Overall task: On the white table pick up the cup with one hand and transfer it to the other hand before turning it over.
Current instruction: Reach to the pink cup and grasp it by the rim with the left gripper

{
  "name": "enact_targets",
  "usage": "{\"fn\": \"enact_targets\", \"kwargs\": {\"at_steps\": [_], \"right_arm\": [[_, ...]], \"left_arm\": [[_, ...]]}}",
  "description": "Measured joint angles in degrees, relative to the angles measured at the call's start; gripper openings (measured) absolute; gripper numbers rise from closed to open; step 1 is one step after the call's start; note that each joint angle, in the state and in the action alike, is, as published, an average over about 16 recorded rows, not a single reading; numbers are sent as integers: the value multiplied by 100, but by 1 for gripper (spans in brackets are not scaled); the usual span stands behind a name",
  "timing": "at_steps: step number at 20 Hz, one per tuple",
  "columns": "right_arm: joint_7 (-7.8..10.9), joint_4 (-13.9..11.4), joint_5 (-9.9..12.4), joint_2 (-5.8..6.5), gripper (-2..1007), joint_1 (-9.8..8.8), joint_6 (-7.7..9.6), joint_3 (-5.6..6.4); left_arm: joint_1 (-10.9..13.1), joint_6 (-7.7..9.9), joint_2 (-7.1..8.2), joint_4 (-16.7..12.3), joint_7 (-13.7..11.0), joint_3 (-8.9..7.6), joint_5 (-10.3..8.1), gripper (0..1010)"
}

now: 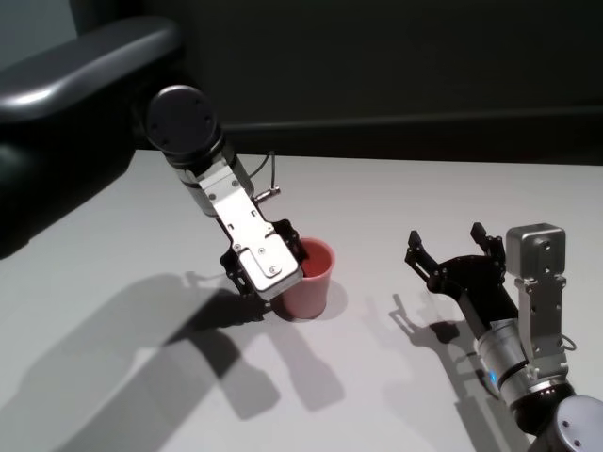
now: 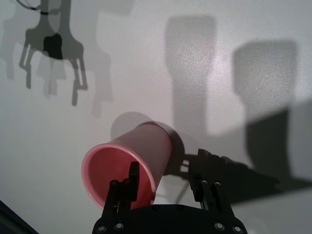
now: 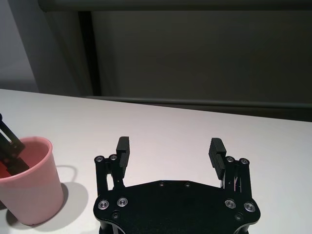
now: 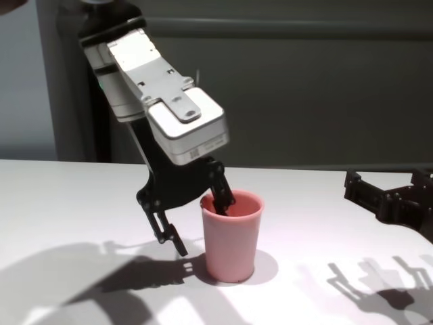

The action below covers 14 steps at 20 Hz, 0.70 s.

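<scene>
**Cup straddled at the rim, no lift yet**

On the left, the left gripper [image 4: 196, 217] was seen lowered over the cup [image 4: 232, 237], with one finger [image 4: 221, 193] dipped inside the mouth and the other finger [image 4: 169, 237] outside the wall on the cup's left. The jaws were parted around the wall; whether the pads were already pressing on it could not be told. The cup was standing upright, mouth up, on the white table [image 4: 67, 203], near the middle of the scene, its base resting on the surface. To the right, well apart from the cup, the right gripper [image 1: 450, 250] was held low over the table with its jaws spread wide and nothing between them. The pick-up was judged to be only beginning; the lift, the transfer to the right gripper and the turning over all remained to be done.
</scene>
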Motion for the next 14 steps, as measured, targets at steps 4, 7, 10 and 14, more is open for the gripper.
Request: {"fn": "enact_targets", "kwargs": {"at_steps": [4,7,10,14], "right_arm": [[0,0,0,0,1000,0,0,0],[0,0,0,0,1000,0,0,0],[0,0,0,0,1000,0,0,0],[0,0,0,0,1000,0,0,0]], "left_arm": [[-24,10,12,4,20,33,-39,570],[-44,10,18,10,34,60,-63,463],[-64,6,22,21,44,89,-87,355],[-91,-6,19,47,49,130,-132,227]]}}
